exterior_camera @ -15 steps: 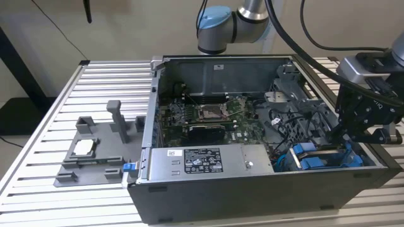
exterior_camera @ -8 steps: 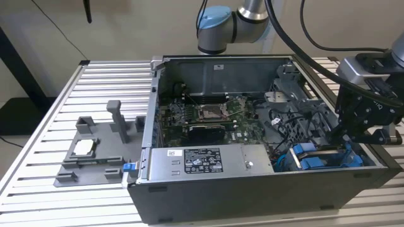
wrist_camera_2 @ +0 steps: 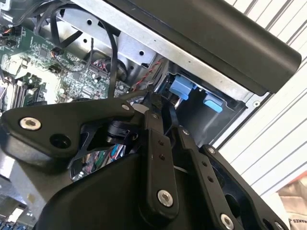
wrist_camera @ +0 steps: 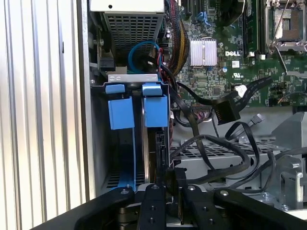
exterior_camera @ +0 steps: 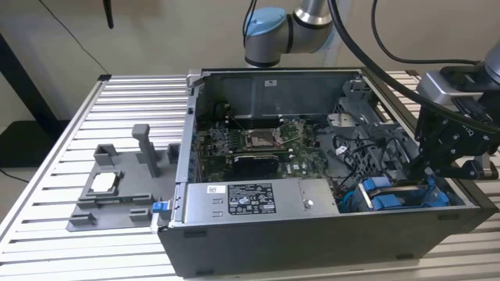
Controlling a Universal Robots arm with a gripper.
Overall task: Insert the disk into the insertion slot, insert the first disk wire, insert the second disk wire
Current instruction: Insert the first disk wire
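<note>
An open computer case (exterior_camera: 312, 237) lies on a slatted table (exterior_camera: 133, 105), with the board (exterior_camera: 258, 143) bare in the middle and a grey power box (exterior_camera: 258, 202) along the near wall. To the exterior view's left of the case sits a grey tray (exterior_camera: 109, 202) with upright posts. The gripper (exterior_camera: 413, 175) hangs over the corner of the case at the exterior view's right, just above the slot (wrist_camera: 132, 78), a dark metal cage with two blue tabs (wrist_camera: 121, 112) at its far edge. The disk (wrist_camera: 154, 148) stands on edge inside this slot, sunk well down in the bay next to the board, its blue frame ending in one of those tabs. In both wrist views the black fingers (wrist_camera: 153, 206) are drawn close together, clamped on the black plug of a disk wire at the near end of the disk. Black wires (wrist_camera: 225, 143) loop loosely over the perforated metal floor beside the cage, and a black plug (wrist_camera: 225, 111) on one of them hangs free over the board, apart from the disk
</note>
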